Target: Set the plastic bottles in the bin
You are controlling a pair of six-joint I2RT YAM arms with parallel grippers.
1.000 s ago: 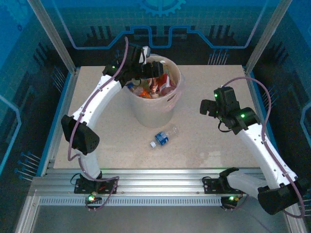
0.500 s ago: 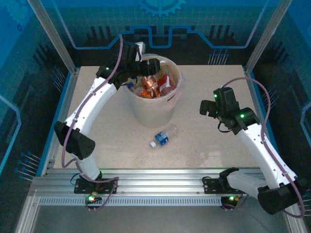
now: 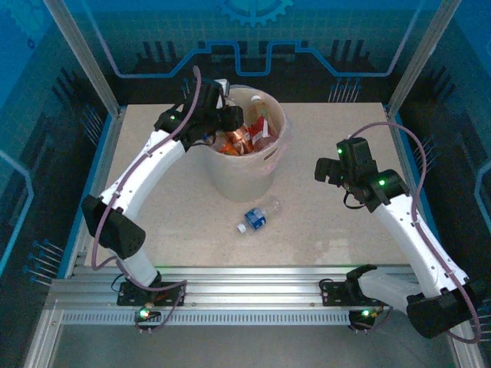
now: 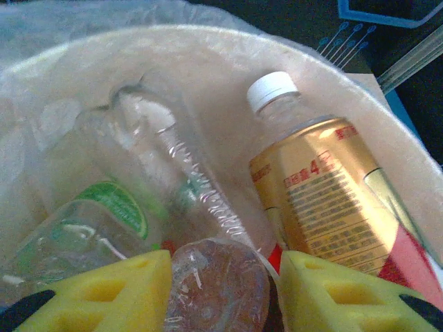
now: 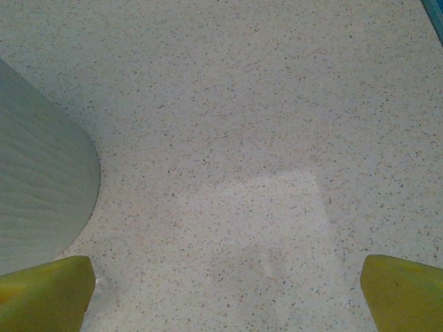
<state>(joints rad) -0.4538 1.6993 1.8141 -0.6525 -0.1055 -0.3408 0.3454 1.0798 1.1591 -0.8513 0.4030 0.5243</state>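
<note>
Over the bin [image 3: 247, 170], amid plastic.
Pinching a crumpled clear bottle [image 4: 218, 299] in left pincer [image 4: 225, 261], beside a gold-labelled bottle [image 4: 325, 200] with white cap; holding right pincer [image 5: 227, 280] spread above desk [image 5: 242, 124].

Robot lab cell: aluminium frame [image 3: 79, 55], blue printed panels [image 3: 253, 34], speckled table [image 3: 330, 222].

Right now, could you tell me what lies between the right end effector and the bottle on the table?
Only bare table separates the right end effector from the bottle, in the top view.

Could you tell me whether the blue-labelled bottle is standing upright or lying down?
Lying down: the bottle stretches flat along the table, just in front of the bin, not inside it.
</note>
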